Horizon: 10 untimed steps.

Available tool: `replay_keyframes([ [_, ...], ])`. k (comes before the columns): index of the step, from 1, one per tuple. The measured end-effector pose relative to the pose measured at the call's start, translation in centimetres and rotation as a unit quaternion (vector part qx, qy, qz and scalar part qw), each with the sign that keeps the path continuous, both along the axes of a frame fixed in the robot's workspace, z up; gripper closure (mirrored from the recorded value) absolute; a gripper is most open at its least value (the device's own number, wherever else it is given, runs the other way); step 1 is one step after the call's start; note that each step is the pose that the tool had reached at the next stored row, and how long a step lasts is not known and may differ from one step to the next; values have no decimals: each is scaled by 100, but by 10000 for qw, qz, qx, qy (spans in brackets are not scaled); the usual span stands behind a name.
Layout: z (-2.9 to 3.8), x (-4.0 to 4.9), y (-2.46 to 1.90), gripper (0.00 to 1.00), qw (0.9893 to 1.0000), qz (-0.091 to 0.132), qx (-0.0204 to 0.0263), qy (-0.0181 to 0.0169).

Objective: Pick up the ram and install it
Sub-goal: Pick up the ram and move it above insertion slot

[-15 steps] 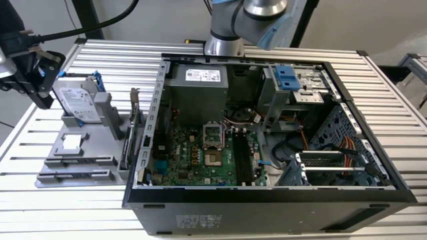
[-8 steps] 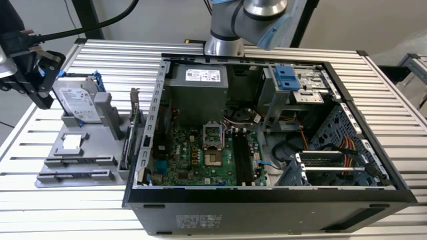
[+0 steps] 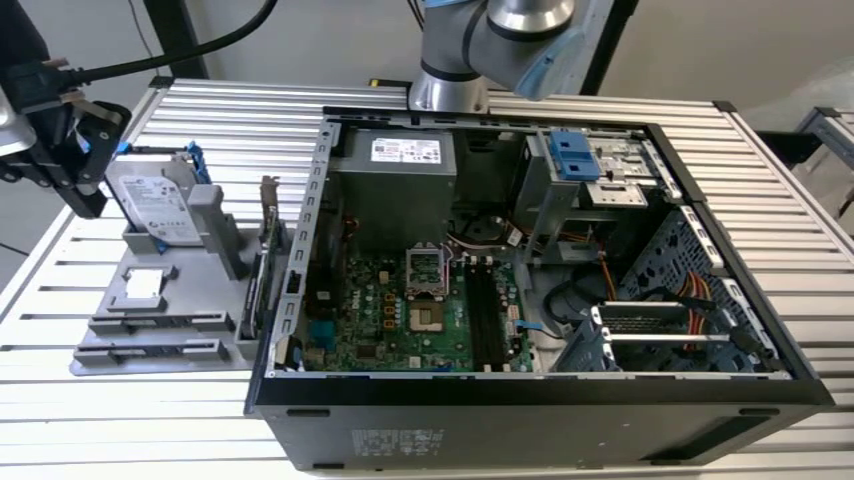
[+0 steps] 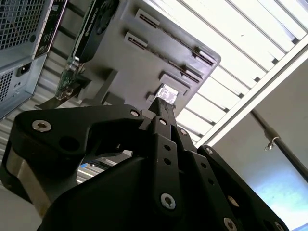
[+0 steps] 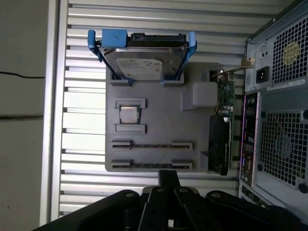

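Evidently nothing has been grasped yet: the end effector (image 5: 168, 175) is seen with its fingers brought together and nothing between them, hanging above the grey fixture tray (image 5: 159, 103) at the exterior view's left, well apart from the open computer case (image 3: 534, 420). The ram (image 5: 151, 165) is found in the tray, a thin dark stick stood on edge in a long slotted rest, with a second such rest just beside it. It is probably kept on edge so that its upper edge is offered to a pinch from above. The case is laid on its side on the slatted worktop (image 3: 774, 230), likely so that the motherboard (image 3: 400, 320) faces upward for insertion.
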<state>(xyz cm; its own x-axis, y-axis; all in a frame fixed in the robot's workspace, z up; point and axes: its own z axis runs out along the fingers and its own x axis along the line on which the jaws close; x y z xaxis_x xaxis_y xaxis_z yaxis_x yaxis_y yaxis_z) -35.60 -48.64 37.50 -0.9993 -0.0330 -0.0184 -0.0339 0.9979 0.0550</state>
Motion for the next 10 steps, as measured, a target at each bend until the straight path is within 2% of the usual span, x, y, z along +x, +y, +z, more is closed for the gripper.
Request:
replay_keyframes([
  [10, 0, 0, 0, 100, 10000, 58, 0, 0],
])
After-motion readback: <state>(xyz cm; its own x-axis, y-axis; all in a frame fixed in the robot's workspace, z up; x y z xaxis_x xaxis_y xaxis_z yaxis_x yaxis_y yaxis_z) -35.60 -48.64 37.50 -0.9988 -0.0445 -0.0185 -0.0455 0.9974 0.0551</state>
